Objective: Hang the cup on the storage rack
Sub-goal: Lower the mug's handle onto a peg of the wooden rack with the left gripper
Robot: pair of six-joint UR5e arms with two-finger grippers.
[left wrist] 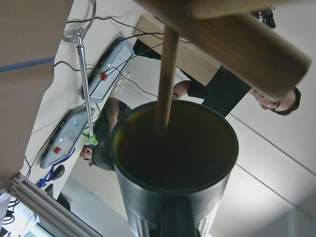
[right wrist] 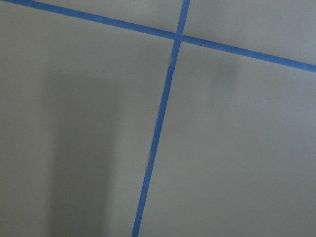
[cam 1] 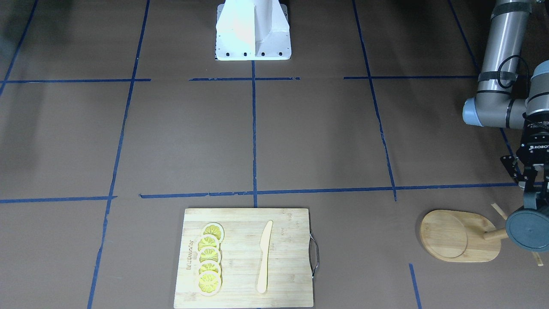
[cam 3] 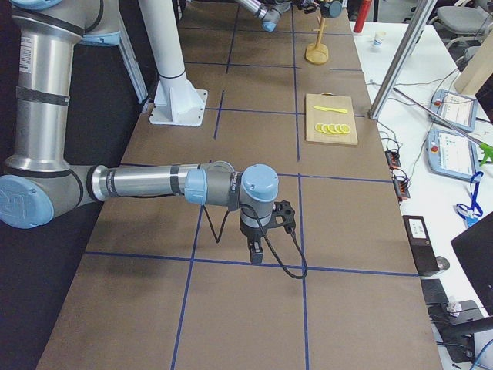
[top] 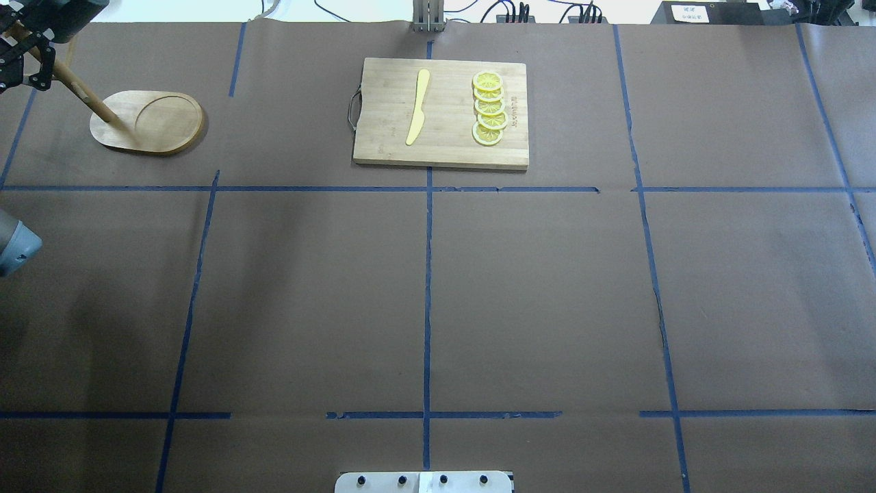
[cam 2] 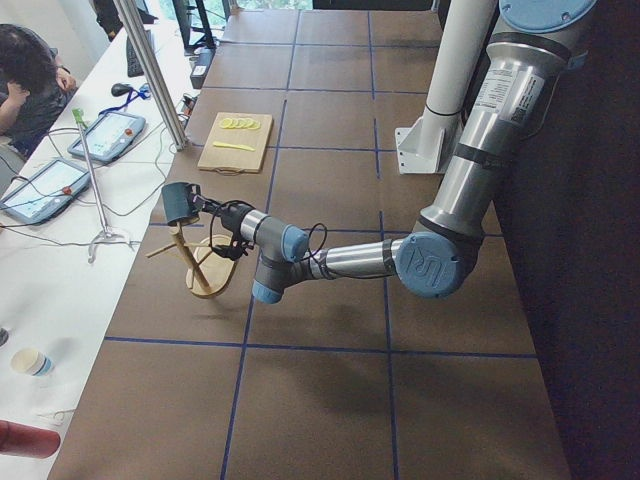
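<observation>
The table (cam 1: 326, 137) is covered in brown paper with a grid of blue tape (right wrist: 158, 133), and that tape is all the right wrist view shows. The right claw (cam 3: 256, 250) hangs low over a tape line, well apart from everything else. It appears only in the right side view, so I cannot tell whether it is open or closed.

The cutting board (cam 1: 240, 266) lies well off to the side of the left claw (cam 1: 533, 198), with a broad stretch of brown paper between them. It has burnt-in lettering along one edge, too small to read.

The rack (cam 1: 459, 236) stands just beside and below the left claw, near the table's operator-side edge. The claw's body reads "ROBOT" (the rest is cut off by the picture's edge).

The cup (cam 1: 528, 229) is clamped in the left claw and held upside down above the rack's base, bottom towards the front camera. In the left wrist view a thin peg (left wrist: 167, 74) runs from the post (left wrist: 237, 39) into its mouth. No lettering shows on the cup.

A pale knife (cam 1: 265, 256) and a row of lemon slices (cam 1: 210, 259) lie on the board.
</observation>
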